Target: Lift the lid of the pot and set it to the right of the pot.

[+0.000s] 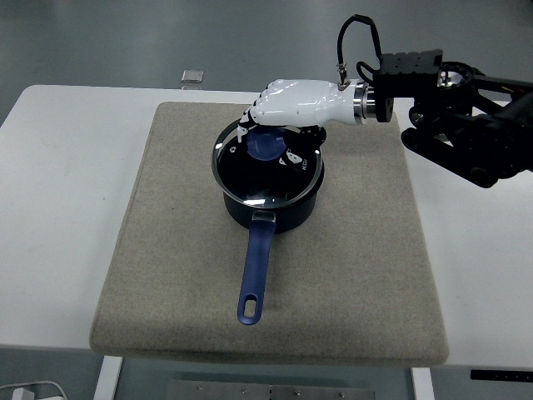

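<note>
Head view: the task was only begun. The lid (265, 165) was in the grip of the right hand (287, 112) and appeared tilted, its far-left rim raised clear of the pot (279, 212) while its near-right rim sat close to the pot's rim; whether that edge touched the pot could not be told. The lid hung over the pot's mouth, not to the pot's right. What was left, as I judged it, was the rest of the lift, the carry to the right of the pot and the setting down on the mat (166, 250) there, where bare mat showed.

The right hand reached in from the right of the pot and lay over the lid's blue knob (268, 147). Its fingers (250, 121) were curled down on the knob's far-left side, and a dark digit showed on the knob's right, so the hand looked clamped on the knob rather than apart. The contact under the palm was hidden.

The pot stood near the middle of the mat, its blue handle (254, 271) pointing toward the near edge. The left hand did not appear.
</note>
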### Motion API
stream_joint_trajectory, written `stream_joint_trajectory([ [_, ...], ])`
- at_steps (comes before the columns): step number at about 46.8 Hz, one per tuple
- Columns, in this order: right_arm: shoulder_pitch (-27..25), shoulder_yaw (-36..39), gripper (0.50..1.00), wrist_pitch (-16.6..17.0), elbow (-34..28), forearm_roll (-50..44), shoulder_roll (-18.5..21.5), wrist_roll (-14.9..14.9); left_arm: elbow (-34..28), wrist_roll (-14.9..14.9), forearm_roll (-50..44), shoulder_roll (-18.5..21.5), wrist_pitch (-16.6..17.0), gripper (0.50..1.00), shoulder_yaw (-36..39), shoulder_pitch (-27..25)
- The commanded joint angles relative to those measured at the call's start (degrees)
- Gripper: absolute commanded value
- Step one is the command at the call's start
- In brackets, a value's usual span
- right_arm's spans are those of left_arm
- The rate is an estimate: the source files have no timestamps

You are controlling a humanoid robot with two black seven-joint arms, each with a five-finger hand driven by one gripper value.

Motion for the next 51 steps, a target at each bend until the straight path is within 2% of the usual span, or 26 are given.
stream_joint_trajectory([
  [1, 0.04, 0.03, 0.5, 0.01, 0.02, 0.03, -0.02, 0.0, 0.0, 0.0, 0.0, 0.0, 0.0, 1.0, 0.04, -0.01],
  [34, 1.45, 0.38, 0.5, 0.53, -0.24, 0.38, -0.11, 0.0, 0.0, 0.0, 0.0, 0.0, 0.0, 1.0, 0.04, -0.01],
  [51, 2.68, 0.38, 0.5, 0.71, -5.43, 0.65, -0.81, 0.0, 0.0, 0.0, 0.0, 0.0, 0.0, 1.0, -0.05, -0.01],
])
